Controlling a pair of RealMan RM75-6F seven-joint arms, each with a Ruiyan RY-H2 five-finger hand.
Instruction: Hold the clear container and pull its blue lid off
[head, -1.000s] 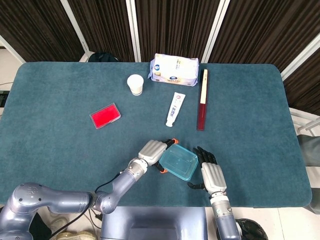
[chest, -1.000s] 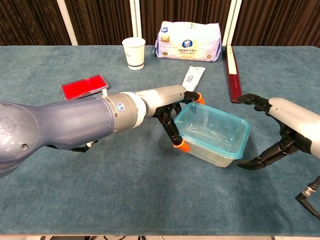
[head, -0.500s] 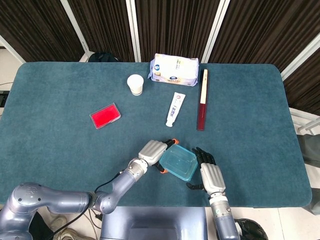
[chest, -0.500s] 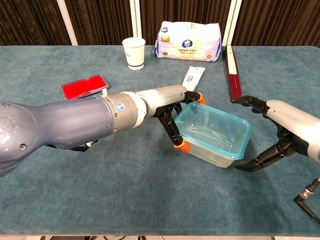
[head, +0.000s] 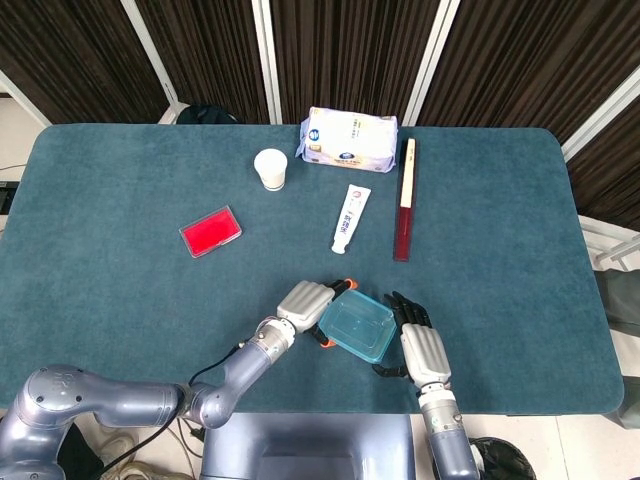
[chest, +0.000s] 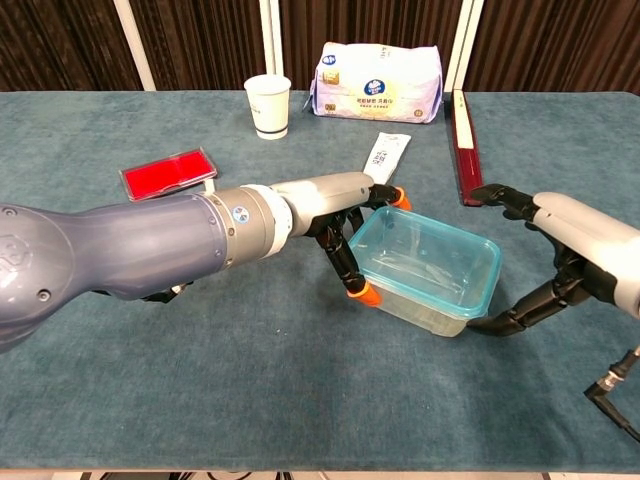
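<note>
Teal table (head: 120, 300), dark curtains behind; clear container (chest: 428, 268) with its blue lid (head: 357, 325) on sat near the front edge, between both hands. Left hand (chest: 345, 225) gripped its left side, fingers (chest: 352, 283) curled over the near and far corners. Right hand (chest: 560, 255) was just beside its right side, fingers spread wide, holding nothing; contact unclear.

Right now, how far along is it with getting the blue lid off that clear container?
Done: the left hand grips the clear container at its left end. In hand: the right hand is spread open beside the right end, not visibly touching. Left: the blue lid still sits on the container, so gripping and pulling it off remain.
</note>
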